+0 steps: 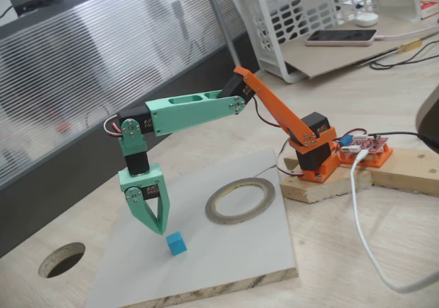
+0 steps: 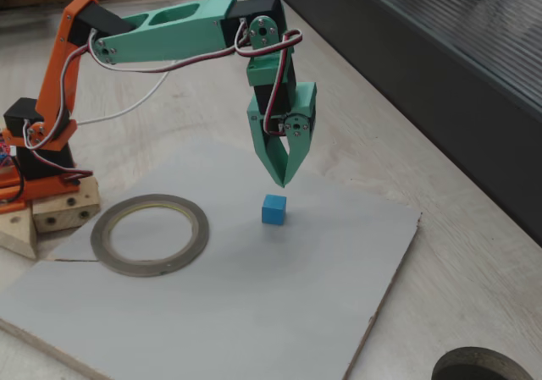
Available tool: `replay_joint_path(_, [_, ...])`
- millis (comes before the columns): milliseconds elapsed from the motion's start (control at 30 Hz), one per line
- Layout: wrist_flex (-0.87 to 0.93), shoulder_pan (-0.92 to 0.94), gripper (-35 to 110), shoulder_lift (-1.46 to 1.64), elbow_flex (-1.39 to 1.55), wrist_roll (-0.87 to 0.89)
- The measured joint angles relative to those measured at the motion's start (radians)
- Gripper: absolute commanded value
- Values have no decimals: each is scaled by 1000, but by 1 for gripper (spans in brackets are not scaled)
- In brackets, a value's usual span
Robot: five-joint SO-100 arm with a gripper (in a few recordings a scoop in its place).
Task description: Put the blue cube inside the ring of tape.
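Right at the front of a fixed view, a round dark hole (image 1: 62,260) is cut in the wooden table (image 1: 370,253). On the table a flat grey board (image 1: 233,253) is laid, and the task's things are kept on it, likely so they sit on a smooth, plain spot.

Next, the blue cube (image 1: 176,243) is seen resting flat on the board, all by itself. Nothing is holding it. It is not yet inside the ring of tape (image 1: 240,200), which is laid flat on the board a bit farther back and to the right in this view. The middle of the ring is bare, so there is room for the cube to be dropped in. In the other fixed view the cube (image 2: 273,209) is found to the right of the ring (image 2: 150,234), with a gap of bare board between them.

Just above the cube the green gripper (image 1: 158,231) is hung, pointing straight down. Its two fingers are brought together at the tips, so it looks closed, and nothing is held in it. In the other fixed view the gripper (image 2: 281,181) is seen a little above and behind the cube, not touching it. It would need to be opened before the cube can be grabbed.

Farther back, the green forearm is stretched out almost level, and the orange upper arm (image 1: 274,109) is leaned up from the orange base (image 1: 315,158), which is fixed to a wooden block (image 1: 357,178). Farthest away, a white basket (image 1: 302,13) and a phone (image 1: 341,37) are seen.
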Motion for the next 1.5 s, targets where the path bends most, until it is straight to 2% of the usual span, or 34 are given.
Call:
replay_joint_path(200, [3, 0, 3, 0, 0, 0])
replay_joint_path(533, [12, 0, 42, -3, 0, 11])
replay_joint_path(733, [160, 0, 55, -3, 0, 11])
replay_joint_path(867, [229, 0, 56, -3, 0, 11])
replay_joint_path(1500, [247, 0, 56, -3, 0, 3])
